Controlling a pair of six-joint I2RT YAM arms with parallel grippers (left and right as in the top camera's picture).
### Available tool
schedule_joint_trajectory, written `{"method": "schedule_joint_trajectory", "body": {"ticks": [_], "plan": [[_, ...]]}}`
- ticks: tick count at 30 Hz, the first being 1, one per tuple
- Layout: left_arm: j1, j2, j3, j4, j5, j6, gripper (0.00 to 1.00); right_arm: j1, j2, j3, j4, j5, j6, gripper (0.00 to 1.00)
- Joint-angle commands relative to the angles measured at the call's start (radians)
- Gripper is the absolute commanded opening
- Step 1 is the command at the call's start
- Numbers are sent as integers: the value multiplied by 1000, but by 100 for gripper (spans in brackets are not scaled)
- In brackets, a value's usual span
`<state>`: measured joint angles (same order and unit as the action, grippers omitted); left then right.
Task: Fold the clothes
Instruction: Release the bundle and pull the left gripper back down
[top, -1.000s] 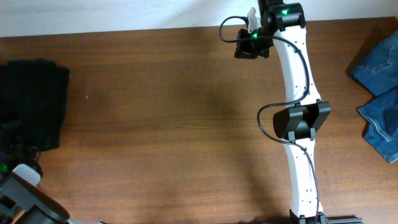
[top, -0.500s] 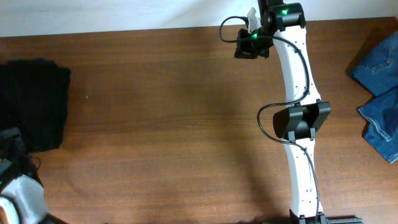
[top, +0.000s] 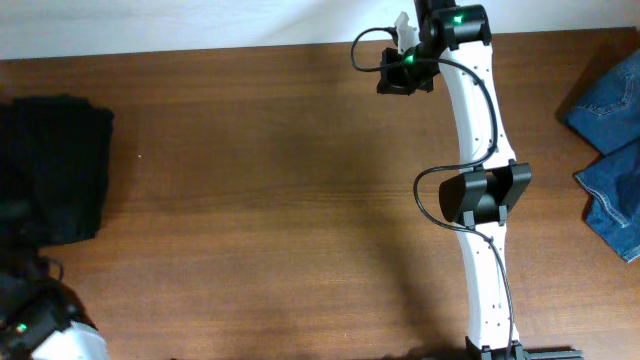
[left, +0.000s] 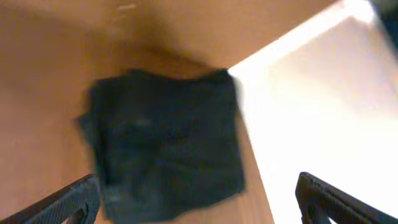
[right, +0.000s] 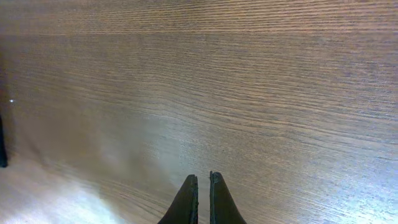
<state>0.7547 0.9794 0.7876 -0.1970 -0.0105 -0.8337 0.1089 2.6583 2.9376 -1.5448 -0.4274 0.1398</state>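
The black clothes (top: 52, 168) lie as a folded bundle at the table's far left edge. In the left wrist view they (left: 165, 146) lie below and ahead of my left gripper (left: 200, 202), which is open wide, empty and apart from the cloth. My left arm (top: 35, 325) shows at the bottom left corner of the overhead view. My right gripper (right: 200, 196) is shut on nothing, above bare wood. In the overhead view it (top: 402, 70) is at the table's far edge, right of the middle.
Blue denim jeans (top: 612, 135) lie at the table's right edge. The right arm (top: 480, 190) stretches from the front edge to the back edge. The brown wooden table (top: 260, 200) ends at a white floor along its far edge.
My left arm has risen at the front left corner, near the black clothes. The clothes and the right arm have not moved.
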Motion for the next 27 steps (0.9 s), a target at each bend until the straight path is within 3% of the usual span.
{"method": "schedule_joint_trajectory", "body": {"ticks": [1, 7, 9, 10, 11, 12, 13, 18, 27], "plan": [[-103, -61, 27, -2, 48, 248, 100, 8, -67, 12, -8, 88, -40, 4], [-333, -66, 105, 3, 37, 542, 100, -12, -182, 13, -39, 208, -101, 4], [-386, -66, 116, 26, 37, 577, 100, -18, -222, 13, -47, 208, -107, 8], [-408, -66, 117, 46, 36, 583, 100, -19, -245, 13, -50, 208, -107, 17], [-421, -65, 117, 59, 36, 582, 100, -19, -261, 13, -53, 209, -107, 34], [-430, -62, 116, 70, 36, 582, 100, -19, -277, 13, -54, 217, -107, 60], [-433, -58, 116, 75, 37, 581, 100, -19, -290, 13, -55, 230, -106, 97], [-433, -25, 116, 10, 37, 582, 100, -19, -312, 13, -69, 245, -106, 99], [-433, 31, 116, -320, 37, 582, 100, -19, -311, 13, -72, 245, -106, 99]]}}
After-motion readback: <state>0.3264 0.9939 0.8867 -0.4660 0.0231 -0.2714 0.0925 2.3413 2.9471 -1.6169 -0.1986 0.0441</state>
